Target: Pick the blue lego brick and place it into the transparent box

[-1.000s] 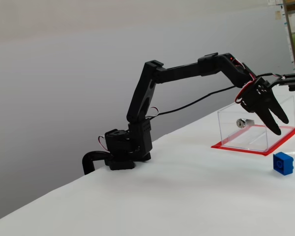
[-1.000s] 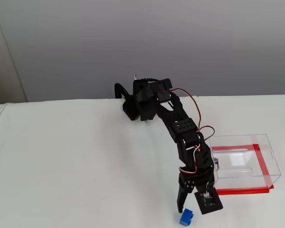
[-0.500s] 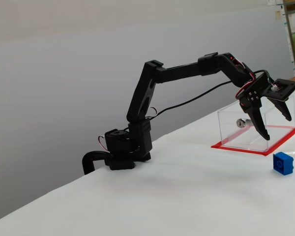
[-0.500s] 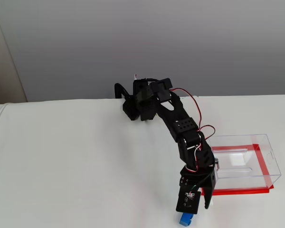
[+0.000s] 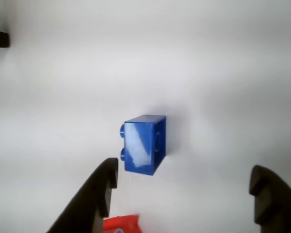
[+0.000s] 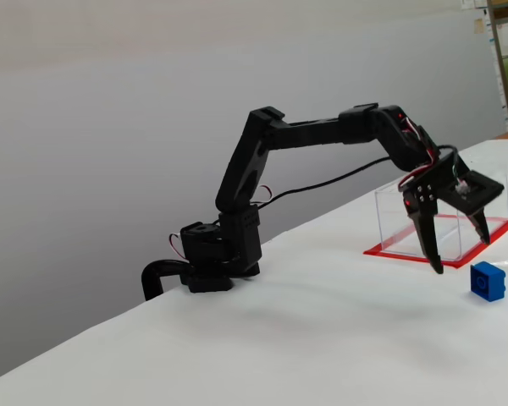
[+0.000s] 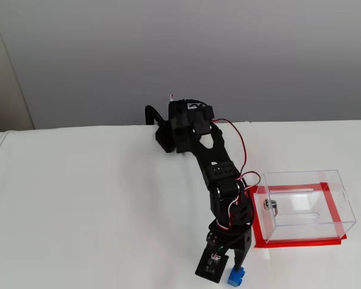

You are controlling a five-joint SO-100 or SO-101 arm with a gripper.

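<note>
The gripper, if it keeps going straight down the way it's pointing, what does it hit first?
Probably the blue lego brick: the open gripper points at the table with the brick just ahead of its fingertips, slightly off-centre. Depth is unclear.

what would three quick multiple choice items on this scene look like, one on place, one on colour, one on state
1. Where is the blue lego brick?
A. inside the transparent box
B. on the white table, outside the box
C. held in the end effector

2. What colour is the base rim of the transparent box?
A. red
B. green
C. yellow

3. How is the end effector?
A. shut on the brick
B. shut and empty
C. open, above the table

Answers:
1. B, both fixed views show it lying on the table beside the box.
2. A, a red border frames the box's foot.
3. C, its two fingers stand spread apart with the brick untouched.
</note>
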